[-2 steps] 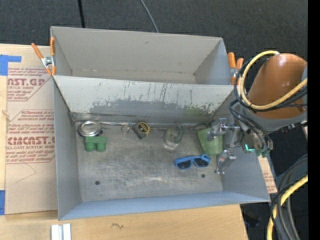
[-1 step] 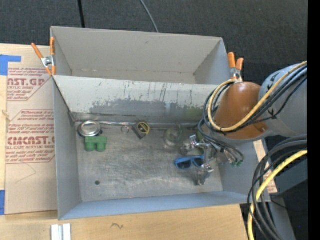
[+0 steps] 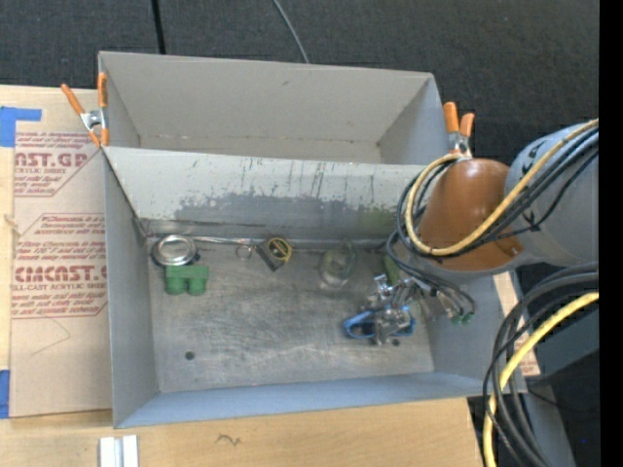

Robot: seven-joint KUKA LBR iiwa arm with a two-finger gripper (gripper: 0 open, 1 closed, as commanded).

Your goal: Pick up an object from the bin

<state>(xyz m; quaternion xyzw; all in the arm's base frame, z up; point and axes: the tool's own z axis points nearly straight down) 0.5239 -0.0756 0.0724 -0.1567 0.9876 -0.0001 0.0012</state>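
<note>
step: grasp, I judge | thing: small blue piece [image 3: 362, 327], well right of the green block [image 3: 185, 279], nearer the front wall | my gripper [image 3: 391, 321]: low, just beside the blue piece | grip: cannot tell, cables hide it | do well: centre on it, descend straight, squeeze gently, lift slowly

We see the bin [image 3: 131, 309] as dull grey sheet metal, its back wall scratched and smudged, its floor scuffed and matt. The round tin [image 3: 173, 251] is bright, shiny metal; the green block [image 3: 185, 279] looks like matt plastic. The small cup [image 3: 336, 267] is clear and glassy, the blue piece [image 3: 362, 326] looks like plastic with a slight shine, and the arm's orange-brown cover [image 3: 467, 212] is smooth and glossy.
</note>
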